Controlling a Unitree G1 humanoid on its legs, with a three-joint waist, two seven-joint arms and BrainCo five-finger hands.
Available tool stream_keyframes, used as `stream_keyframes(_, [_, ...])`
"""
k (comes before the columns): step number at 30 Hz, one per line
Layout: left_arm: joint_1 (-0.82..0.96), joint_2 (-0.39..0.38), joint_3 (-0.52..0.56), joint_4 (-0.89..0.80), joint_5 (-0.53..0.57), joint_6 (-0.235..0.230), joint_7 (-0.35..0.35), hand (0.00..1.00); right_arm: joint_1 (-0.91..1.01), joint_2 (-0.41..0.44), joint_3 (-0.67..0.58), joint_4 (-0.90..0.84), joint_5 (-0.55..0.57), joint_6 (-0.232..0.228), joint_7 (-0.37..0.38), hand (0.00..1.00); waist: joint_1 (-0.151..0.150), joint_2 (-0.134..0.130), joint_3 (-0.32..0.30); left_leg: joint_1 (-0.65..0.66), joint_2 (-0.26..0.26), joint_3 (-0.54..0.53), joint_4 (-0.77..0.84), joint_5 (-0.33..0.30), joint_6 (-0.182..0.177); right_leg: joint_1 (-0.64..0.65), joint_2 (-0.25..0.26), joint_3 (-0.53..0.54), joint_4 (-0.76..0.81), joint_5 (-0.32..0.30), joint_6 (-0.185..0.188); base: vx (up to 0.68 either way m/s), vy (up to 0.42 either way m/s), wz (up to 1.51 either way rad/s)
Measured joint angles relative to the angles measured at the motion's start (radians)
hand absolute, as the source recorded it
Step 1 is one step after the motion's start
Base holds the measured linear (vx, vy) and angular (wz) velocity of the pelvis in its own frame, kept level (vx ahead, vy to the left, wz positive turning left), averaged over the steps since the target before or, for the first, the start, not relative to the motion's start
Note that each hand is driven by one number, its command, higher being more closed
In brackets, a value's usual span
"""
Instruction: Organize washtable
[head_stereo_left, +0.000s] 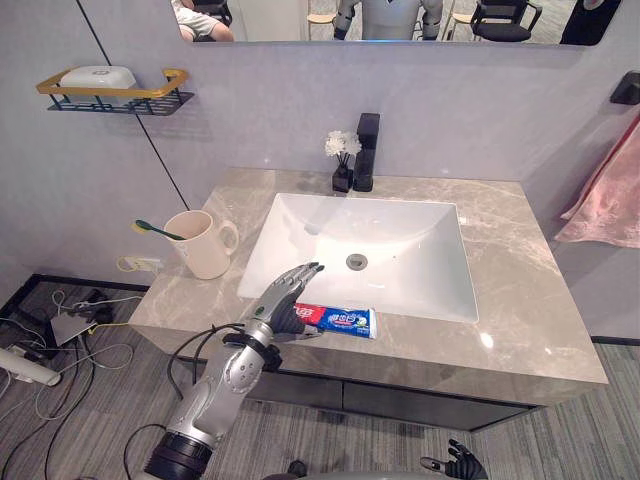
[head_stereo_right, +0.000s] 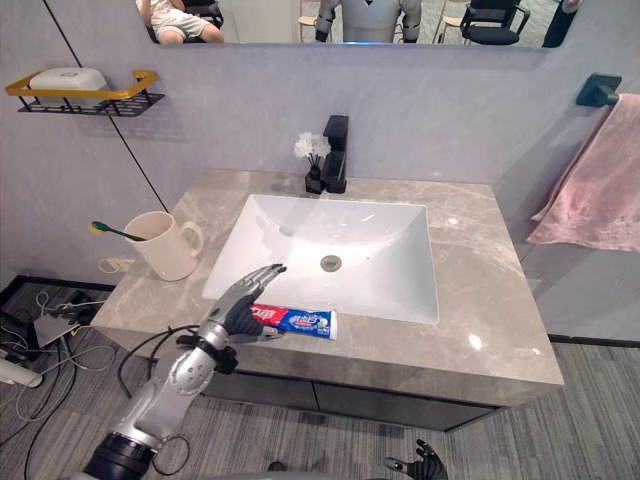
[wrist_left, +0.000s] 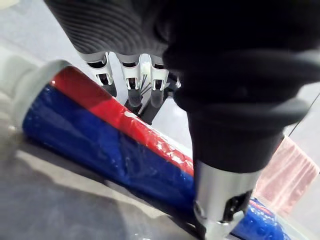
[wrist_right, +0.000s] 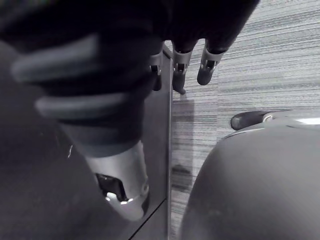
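Seems early in the tidying. Left hand (head_stereo_left: 283, 305) open, fingers straight, over one end of the red-and-blue plastic toothpaste tube (head_stereo_left: 345, 320), flat on the grey marble counter (head_stereo_left: 520, 300); not yet gripped. Left to do: lifting it, probably towards the beige ceramic mug (head_stereo_left: 207, 248), well apart on the hand's left. Right hand (head_stereo_left: 462, 463) low, fingers relaxed.

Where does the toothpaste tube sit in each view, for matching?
Left eye view: toothpaste tube on the counter, between sink and front edge, its end under the left hand.
Right eye view: same spot, left of centre.
Left wrist view: red and blue, beneath the fingers.
Right wrist view: floor instead.
Shared landmark: the sink's front rim.
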Motion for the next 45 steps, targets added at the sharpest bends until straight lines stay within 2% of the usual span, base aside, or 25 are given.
stream_keyframes(2, [0.003,0.011,0.000,0.002,0.001,0.000,-0.002,0.00,0.000,0.000,0.000,0.000,0.000,0.000,0.000,0.00,0.000,0.000,0.000,0.001,0.000,0.001,0.000,0.000,0.000,0.000,0.000,0.001,0.000,0.000,0.000,0.00,0.000,0.00])
stream_keyframes(3, [0.007,0.014,0.002,0.002,0.004,0.000,-0.001,1.00,0.000,-0.001,0.000,0.000,0.000,0.000,0.000,0.00,0.000,0.000,0.000,0.002,0.000,0.002,-0.001,0.000,0.000,0.000,0.000,0.003,0.000,0.000,0.000,0.00,0.000,0.00])
stream_keyframes(11, [0.034,0.018,0.020,0.022,0.020,-0.001,-0.003,1.00,-0.001,-0.008,0.001,-0.007,0.000,0.002,0.001,0.00,0.004,0.000,-0.001,0.018,0.001,0.012,-0.013,0.000,0.000,0.001,0.000,0.019,0.002,0.000,0.000,-0.02,-0.013,-0.06])
stream_keyframes(14, [0.001,0.018,0.033,0.046,0.023,0.002,-0.004,1.00,-0.001,-0.009,0.001,-0.022,-0.001,0.002,0.001,0.00,-0.013,-0.005,0.000,0.022,0.001,0.012,-0.018,0.000,0.000,0.000,0.000,0.023,0.001,0.000,0.000,-0.01,-0.013,-0.06])
stream_keyframes(25, [-0.026,0.018,0.042,0.060,0.021,0.004,-0.003,1.00,0.001,-0.016,0.002,-0.035,-0.001,0.003,0.001,0.00,-0.015,-0.004,0.000,0.030,0.004,0.027,-0.019,-0.006,-0.001,0.002,0.000,0.021,0.001,-0.001,0.000,0.00,-0.014,-0.03])
stream_keyframes(33, [-0.002,0.015,0.048,0.036,0.001,0.025,-0.001,1.00,0.028,-0.015,-0.015,-0.050,0.013,0.004,-0.002,0.00,-0.015,-0.001,-0.001,0.034,0.011,0.034,-0.018,-0.007,-0.001,-0.003,0.001,0.026,0.010,-0.003,-0.001,-0.04,-0.018,-0.02])
stream_keyframes(42, [0.063,-0.031,0.065,-0.034,-0.026,0.041,-0.002,1.00,0.104,-0.014,-0.174,-0.331,0.022,0.017,-0.044,0.00,-0.015,-0.007,-0.005,0.034,0.016,0.071,-0.020,-0.008,-0.002,-0.023,0.007,0.054,0.019,-0.002,-0.002,-0.03,-0.012,-0.10])
stream_keyframes(45, [0.107,-0.068,0.077,-0.133,-0.047,0.043,-0.002,1.00,0.117,-0.011,-0.229,-0.439,0.024,0.017,-0.041,0.00,-0.011,-0.017,-0.009,0.034,0.020,0.095,-0.024,-0.011,-0.004,-0.041,0.012,0.080,0.024,0.001,-0.004,-0.01,-0.004,-0.23])
